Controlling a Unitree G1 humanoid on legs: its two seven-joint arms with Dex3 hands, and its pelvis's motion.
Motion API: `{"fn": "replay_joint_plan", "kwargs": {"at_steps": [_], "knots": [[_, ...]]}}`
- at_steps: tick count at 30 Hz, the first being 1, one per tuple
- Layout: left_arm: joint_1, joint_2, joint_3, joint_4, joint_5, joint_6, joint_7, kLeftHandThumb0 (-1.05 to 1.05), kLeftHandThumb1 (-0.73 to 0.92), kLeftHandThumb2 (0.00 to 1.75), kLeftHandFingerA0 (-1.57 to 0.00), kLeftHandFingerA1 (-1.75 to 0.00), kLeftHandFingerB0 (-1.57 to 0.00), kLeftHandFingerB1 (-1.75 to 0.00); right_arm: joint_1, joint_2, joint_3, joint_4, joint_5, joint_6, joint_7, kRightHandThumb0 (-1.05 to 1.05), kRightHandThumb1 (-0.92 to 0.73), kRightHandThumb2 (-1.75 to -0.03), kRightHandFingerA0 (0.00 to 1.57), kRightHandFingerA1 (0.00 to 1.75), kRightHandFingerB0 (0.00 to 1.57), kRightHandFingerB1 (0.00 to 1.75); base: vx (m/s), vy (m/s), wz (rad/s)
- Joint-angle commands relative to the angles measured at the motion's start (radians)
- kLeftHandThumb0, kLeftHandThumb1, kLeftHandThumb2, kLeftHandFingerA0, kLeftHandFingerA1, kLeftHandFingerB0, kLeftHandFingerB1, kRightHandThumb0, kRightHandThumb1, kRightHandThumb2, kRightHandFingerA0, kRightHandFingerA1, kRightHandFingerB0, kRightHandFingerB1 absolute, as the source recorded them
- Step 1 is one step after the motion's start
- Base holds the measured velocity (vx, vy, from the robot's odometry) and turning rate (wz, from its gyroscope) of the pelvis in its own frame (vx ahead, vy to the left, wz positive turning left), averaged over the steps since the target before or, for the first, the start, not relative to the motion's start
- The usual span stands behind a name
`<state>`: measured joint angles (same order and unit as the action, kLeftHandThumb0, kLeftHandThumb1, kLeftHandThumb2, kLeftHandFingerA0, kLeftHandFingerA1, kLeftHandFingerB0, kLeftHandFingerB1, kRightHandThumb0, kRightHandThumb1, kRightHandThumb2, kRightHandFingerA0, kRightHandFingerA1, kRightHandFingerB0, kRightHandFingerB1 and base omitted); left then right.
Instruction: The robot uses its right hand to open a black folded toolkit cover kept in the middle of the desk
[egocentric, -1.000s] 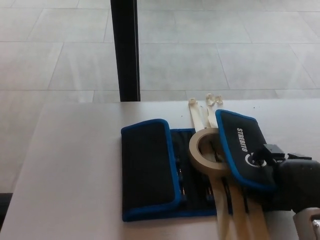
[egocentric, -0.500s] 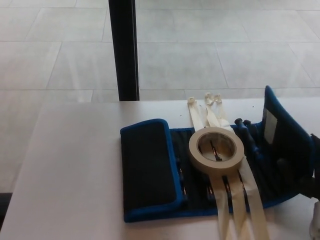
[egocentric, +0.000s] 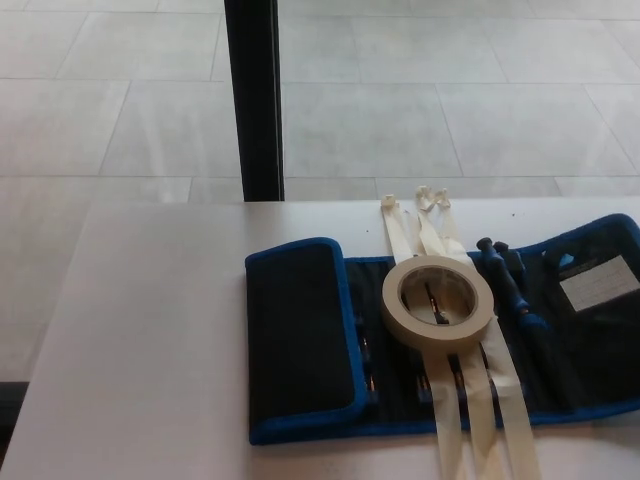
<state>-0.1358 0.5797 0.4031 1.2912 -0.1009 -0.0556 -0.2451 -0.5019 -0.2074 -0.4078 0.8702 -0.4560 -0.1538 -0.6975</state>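
Observation:
The black toolkit cover (egocentric: 300, 340) with blue trim lies across the middle of the white desk (egocentric: 150, 330). Its left flap is still folded over. Its right flap (egocentric: 595, 310) lies flat and open, showing a white label and blue-handled tools (egocentric: 510, 285) in their pockets. A roll of cream masking tape (egocentric: 438, 300) rests on the kit's middle, over several cream tape strips (egocentric: 470, 400) that run from the desk's far edge to the near edge. Neither of my hands shows in the head view.
A black vertical post (egocentric: 255, 100) stands just beyond the desk's far edge. Grey tiled floor (egocentric: 450, 100) lies behind it. The desk's left part is bare white surface.
The right flap went from folded over the tape, to standing upright, to lying flat on the right. My right hand, which held it, has left the view.

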Motion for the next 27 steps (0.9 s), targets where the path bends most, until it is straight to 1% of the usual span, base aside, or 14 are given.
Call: {"fn": "replay_joint_plan", "kwargs": {"at_steps": [1, 2, 5, 9, 12, 13, 14, 16, 17, 22, 23, 25, 26, 27], "knots": [[0.028, 0.016, 0.0, 0.011, -0.006, -0.005, 0.015, -0.99, 0.83, 0.86, -0.29, -0.57, -0.27, -0.41, -0.154, -0.161, -0.597, 0.117, 0.671, 0.164, -0.091, -0.33, -0.8, -0.92, 0.0, 1.06, 0.0, 0.67, 0.0, 0.0, 0.0], [0.029, 0.017, 0.0, 0.01, -0.007, -0.004, 0.012, -1.02, 0.82, 0.87, -0.29, -0.59, -0.26, -0.42, -0.148, -0.164, -0.628, 0.105, 0.708, 0.162, -0.044, -0.35, -0.81, -1.01, 0.11, 0.89, 0.0, 0.06, 0.0, 0.0, 0.0], [0.032, 0.015, 0.003, 0.008, -0.01, -0.009, 0.01, -0.94, 0.92, 0.75, -0.28, -0.55, -0.3, -0.38, -0.125, -0.176, -0.653, 0.082, 0.691, 0.154, -0.058, -0.35, -0.8, -0.92, 0.0, 1.26, 0.0, 0.21, 0.0, 0.0, 0.0], [0.028, 0.016, -0.002, 0.011, -0.005, -0.005, 0.006, -0.96, 0.92, 0.75, -0.26, -0.55, -0.29, -0.39, -0.114, -0.213, -0.659, 0.08, 0.674, 0.179, 0.035, -0.59, -0.9, -0.93, 0.0, 0.09, 0.03, 0.24, 0.0, 0.0, 0.0], [0.031, 0.017, -0.01, 0.011, 0.003, -0.005, 0.007, -0.98, 0.92, 0.75, -0.27, -0.55, -0.27, -0.37, -0.128, -0.261, -0.658, 0.087, 0.647, 0.196, 0.067, -0.56, -0.92, -0.71, 0.0, 0.39, 0.0, 0.37, 0.0, 0.0, 0.0], [0.03, 0.015, -0.006, 0.011, -0.001, -0.003, 0.011, -0.92, 0.73, 1.18, -0.24, -0.59, -0.23, -0.48, -0.137, -0.28, -0.668, 0.077, 0.646, 0.201, 0.058, -0.52, -0.86, -0.68, 0.0, 0.94, 0.02, 0.52, 0.0, 0.0, 0.0], [0.029, 0.016, -0.008, 0.012, 0.001, -0.004, 0.012, -0.92, 0.74, 1.18, -0.22, -0.58, -0.25, -0.48, -0.133, -0.293, -0.675, 0.043, 0.644, 0.221, 0.067, -0.47, -0.77, -0.64, 0.42, 1.44, 0.09, 0.58, 0.0, 0.0, 0.0], [0.027, 0.018, 0.007, 0.012, -0.014, 0.001, 0.001, -0.9, 0.73, 1.17, -0.24, -0.59, -0.24, -0.48, -0.132, -0.385, -0.705, 0.041, 0.658, 0.268, 0.146, -0.48, -0.66, -0.6, 0.18, 0.88, 0.21, 0.61, 0.0, 0.0, 0.0], [0.027, 0.019, 0.006, 0.011, -0.014, 0.004, -0.001, -0.95, 0.92, 0.74, -0.26, -0.56, -0.29, -0.39, -0.12, -0.406, -0.692, 0.036, 0.631, 0.276, 0.152, -0.53, -0.51, -0.88, 0.15, 0.72, 0.24, 0.66, 0.0, 0.0, 0.0], [0.027, 0.021, -0.006, 0.014, 0.001, -0.004, 0.012, -1.02, 0.82, 0.87, -0.29, -0.58, -0.27, -0.41, -0.014, -0.458, -0.729, 0.074, 0.632, 0.254, 0.236, -0.58, -0.74, -0.61, 0.09, 0.8, 0.15, 0.54, 0.0, 0.0, 0.0], [0.028, 0.019, -0.005, 0.012, -0.001, -0.006, 0.014, -1.03, 0.81, 0.85, -0.29, -0.58, -0.28, -0.41, 0.031, -0.46, -0.737, 0.097, 0.617, 0.259, 0.215, -0.64, -0.63, -0.93, 0.0, 0.64, 0.02, 0.48, 0.0, 0.0, 0.0], [0.028, 0.017, 0.004, 0.013, -0.01, -0.005, 0.013, -0.97, 0.92, 0.72, -0.27, -0.56, -0.31, -0.39, 0.061, -0.456, -0.778, 0.16, 0.653, 0.234, 0.232, -0.62, -0.81, -0.67, 0.0, 0.41, 0.0, 0.33, 0.0, 0.0, 0.0], [0.03, 0.019, -0.008, 0.013, 0.003, -0.013, 0.013, -0.98, 0.92, 0.74, -0.27, -0.55, -0.3, -0.39, 0.067, -0.452, -0.806, 0.179, 0.675, 0.247, 0.218, -0.6, -0.78, -0.7, 0.0, 0.57, 0.0, 0.4, 0.0, 0.0, 0.0], [0.034, 0.021, -0.024, 0.01, 0.019, -0.019, 0.015, -1.01, 0.92, 0.82, -0.25, -0.56, -0.29, -0.4, 0.088, -0.413, -0.844, 0.2, 0.7, 0.21, 0.168, -0.57, -0.71, -0.66, 0.0, 0.8, 0.05, 0.84, 0.0, 0.0, 0.0]]}}
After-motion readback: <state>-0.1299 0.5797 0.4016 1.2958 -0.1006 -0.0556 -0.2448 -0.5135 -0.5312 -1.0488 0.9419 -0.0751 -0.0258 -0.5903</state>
